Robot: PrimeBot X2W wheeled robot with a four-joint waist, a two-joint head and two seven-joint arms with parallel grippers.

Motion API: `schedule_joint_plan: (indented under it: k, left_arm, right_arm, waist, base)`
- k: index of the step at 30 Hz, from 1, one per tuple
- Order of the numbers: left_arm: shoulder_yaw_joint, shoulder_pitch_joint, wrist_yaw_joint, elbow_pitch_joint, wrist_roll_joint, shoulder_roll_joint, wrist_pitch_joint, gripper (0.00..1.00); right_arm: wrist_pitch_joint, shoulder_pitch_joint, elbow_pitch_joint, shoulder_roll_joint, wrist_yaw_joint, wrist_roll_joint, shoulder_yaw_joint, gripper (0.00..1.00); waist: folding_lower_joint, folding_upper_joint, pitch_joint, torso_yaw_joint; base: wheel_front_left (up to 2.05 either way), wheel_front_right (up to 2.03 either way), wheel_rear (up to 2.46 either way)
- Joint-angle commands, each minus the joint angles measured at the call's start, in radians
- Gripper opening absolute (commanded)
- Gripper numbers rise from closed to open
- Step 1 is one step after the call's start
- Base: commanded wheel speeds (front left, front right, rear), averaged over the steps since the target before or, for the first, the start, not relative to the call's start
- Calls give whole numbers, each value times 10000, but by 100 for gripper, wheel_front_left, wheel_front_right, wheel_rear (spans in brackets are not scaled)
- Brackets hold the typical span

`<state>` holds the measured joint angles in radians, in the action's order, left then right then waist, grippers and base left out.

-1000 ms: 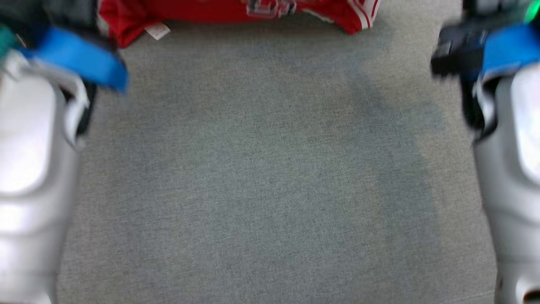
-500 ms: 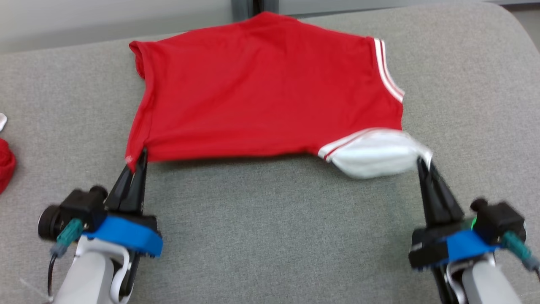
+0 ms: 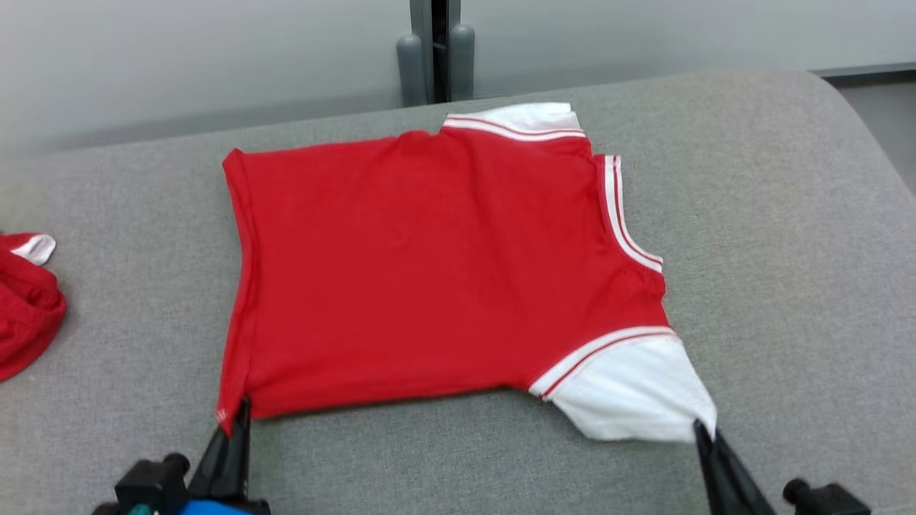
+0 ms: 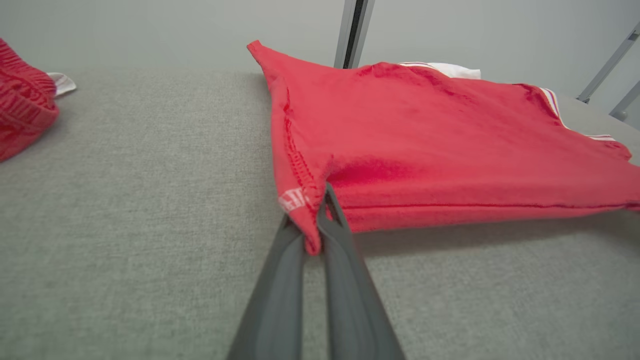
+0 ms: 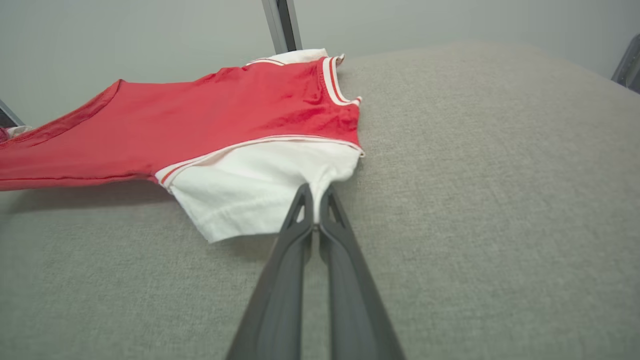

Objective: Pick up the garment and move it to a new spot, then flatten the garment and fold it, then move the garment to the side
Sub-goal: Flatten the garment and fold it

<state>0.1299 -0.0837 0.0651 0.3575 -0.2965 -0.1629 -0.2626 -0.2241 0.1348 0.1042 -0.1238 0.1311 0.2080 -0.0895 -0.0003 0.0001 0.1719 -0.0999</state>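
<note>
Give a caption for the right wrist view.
Right gripper pinches the white sleeve of a red shirt on grey upholstery.

Your bench [image 3: 787, 250]: grey woven upholstery, padded, with a rounded far right corner. At its centre lies the garment [image 3: 429, 265], red and spread mostly flat, hem toward the robot's left. The near white sleeve [image 3: 637, 393] lies at the garment's near right corner. The far white sleeve [image 3: 522, 114] reaches the bench's far edge. The garment's near edge sits slightly raised, and you can see its shadow on the upholstery below. Well apart, at the left border of the head view, a second red piece [image 3: 25, 315] lies bunched, with a white patch showing.
</note>
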Motion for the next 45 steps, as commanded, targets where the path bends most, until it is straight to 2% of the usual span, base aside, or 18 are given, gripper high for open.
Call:
schedule_joint_plan:
  k: [1, 11, 20, 25, 33, 39, 45]
  left_arm:
    - [-59, 185, 29, 15, 86, 16, -31, 0]
    - [-540, 1059, 132, 99, 190, 236, -31, 0]
    - [-381, 655, 275, 299, 446, 425, -31, 0]
    - [-294, 370, 343, 365, 555, 478, -31, 0]
    - [-106, -178, 476, 451, 745, 338, -31, 0]
    - [157, -804, 547, 638, 829, 203, -30, 0]
    - [366, -1387, 585, 814, 872, 88, -31, 0]
  right_arm:
    - [56, 247, -108, 41, -7, 26, -53, 0]
    - [737, 1668, -1127, 169, -7, -41, -240, 0]
    - [749, 1127, -1242, 167, -7, -137, 84, 0]
    - [608, 354, -1108, -78, -7, -334, 115, 0]
    - [648, -1423, -489, -722, -6, -637, -546, 0]
    - [652, -2654, 348, -1066, -6, -673, -643, 0]
    - [441, -4056, 1490, -1148, -7, -675, -761, 0]
  waist:
    - [3, -1, -136, -25]
    - [3, -1, -377, 26]
    - [3, -1, -317, 149]
    - [3, -1, -266, 160]
    - [3, -1, -118, 332]
    - [3, -1, 79, 511]
    - [3, -1, 486, 496]
  base:
    - [0, 0, 0]
    - [0, 0, 0]
    - [0, 0, 0]
    - [0, 0, 0]
    - [0, 0, 0]
    - [0, 0, 0]
    - [0, 0, 0]
